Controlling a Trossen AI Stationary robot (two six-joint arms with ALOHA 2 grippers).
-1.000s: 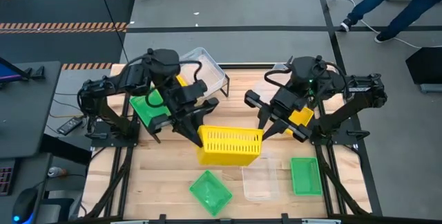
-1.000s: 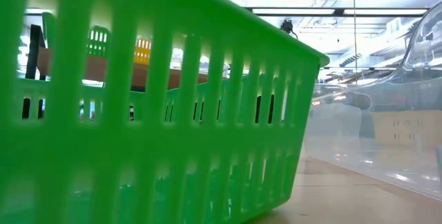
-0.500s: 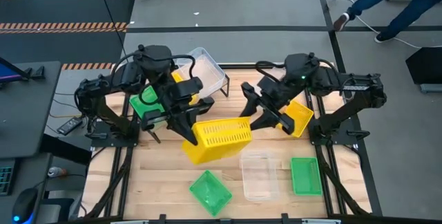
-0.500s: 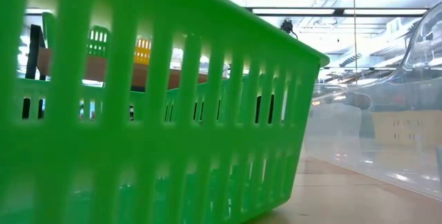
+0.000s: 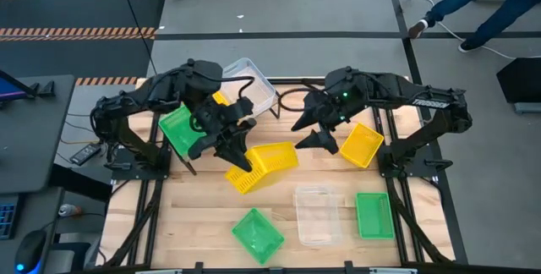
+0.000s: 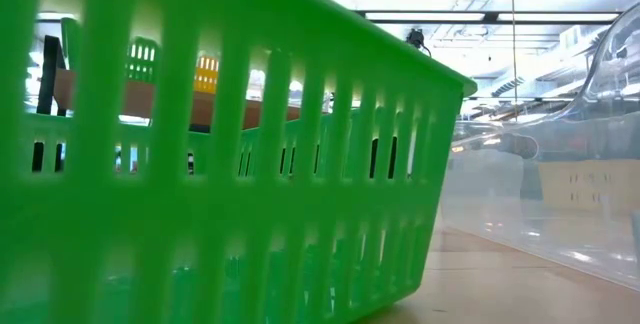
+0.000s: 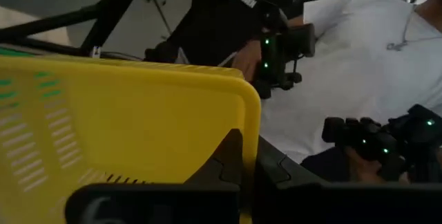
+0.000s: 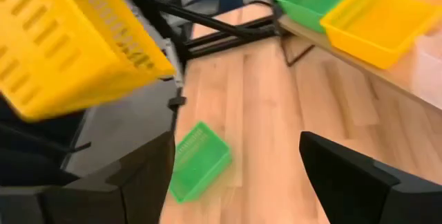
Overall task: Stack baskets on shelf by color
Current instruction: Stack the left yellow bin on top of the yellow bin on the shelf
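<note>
Above the table's middle, the left gripper pinches the rim of a light, stiff yellow basket, best held there, while the right gripper gapes empty beside it.

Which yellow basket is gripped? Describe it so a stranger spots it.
Over the slatted wooden table, look at the middle, between the two arms. The yellow basket hangs tilted there, clamped by the left gripper; the other yellow basket, farther right, is held by nothing.

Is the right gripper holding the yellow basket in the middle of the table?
No: the right gripper is open with nothing between its fingers, while the left gripper holds the yellow basket.
</note>
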